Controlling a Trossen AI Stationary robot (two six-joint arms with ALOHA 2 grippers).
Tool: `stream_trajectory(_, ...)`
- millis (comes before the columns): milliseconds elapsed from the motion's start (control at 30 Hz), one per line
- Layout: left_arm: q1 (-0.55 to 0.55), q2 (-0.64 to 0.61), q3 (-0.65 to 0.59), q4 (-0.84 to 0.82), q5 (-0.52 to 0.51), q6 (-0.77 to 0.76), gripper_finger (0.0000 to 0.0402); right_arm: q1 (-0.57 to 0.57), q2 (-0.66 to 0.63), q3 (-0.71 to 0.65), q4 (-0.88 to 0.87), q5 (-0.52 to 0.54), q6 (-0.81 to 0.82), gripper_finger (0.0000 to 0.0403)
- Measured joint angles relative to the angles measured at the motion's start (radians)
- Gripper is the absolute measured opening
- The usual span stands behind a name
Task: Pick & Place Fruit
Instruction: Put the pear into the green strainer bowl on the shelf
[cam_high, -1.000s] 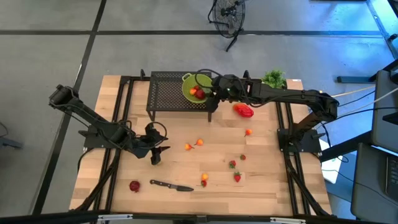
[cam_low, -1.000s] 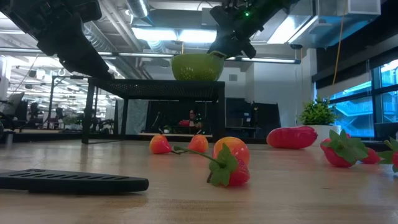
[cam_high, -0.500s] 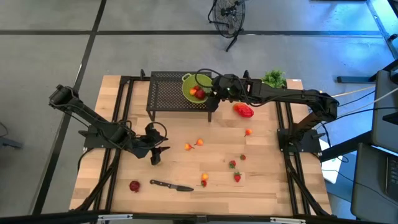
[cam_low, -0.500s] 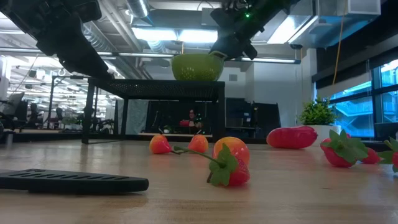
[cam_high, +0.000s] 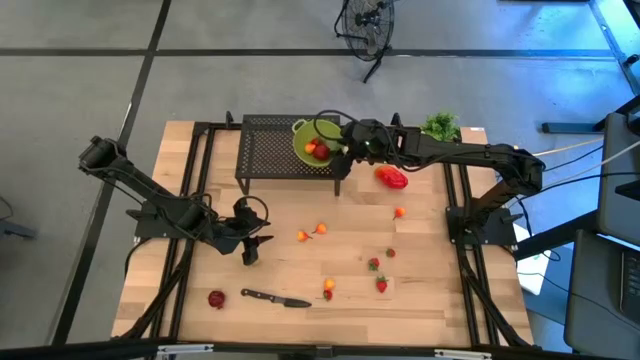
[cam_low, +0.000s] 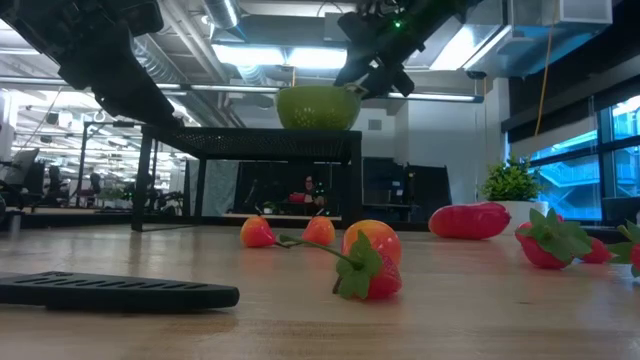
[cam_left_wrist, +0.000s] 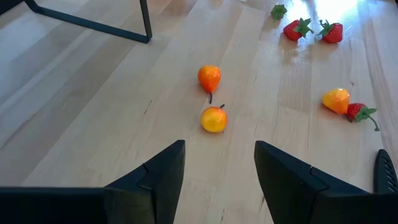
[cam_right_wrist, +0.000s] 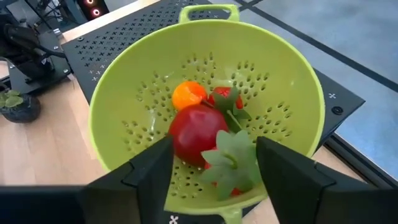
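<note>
We saw the right end effector spread above the colander at upper centre; four fruit lay inside. The left end effector stayed spread over open worktop.

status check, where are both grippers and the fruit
Right gripper open over the green colander, fruit inside. Left gripper open, empty, low over table near two orange fruits. Knife lies clear.

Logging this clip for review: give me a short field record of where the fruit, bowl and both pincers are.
bowl: green colander on black mesh stand
in bowl: red and orange fruit
right pincer: open, over bowl
left pincer: open, low over table, facing two orange fruits
loose fruit: strawberries, red oblong piece
knife: on table
</note>
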Motion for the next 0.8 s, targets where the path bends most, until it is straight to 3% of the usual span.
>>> stream_trajectory(367,0.0,0.0,0.0,0.0,0.034,0.0,0.0189,0.0,0.0,0.0,0.084,-0.001,-0.04,0.0265)
stream_trajectory(567,0.0,0.0,0.0,0.0,0.044,0.022,0.0196,0.0,-0.054,-0.001,0.055,-0.003,-0.063,0.0252)
stream_trajectory(800,0.021,0.0,-0.001,0.07,0.057,0.137,0.0233,0.017,-0.164,-0.001,-0.076,0.0,-0.123,0.0225)
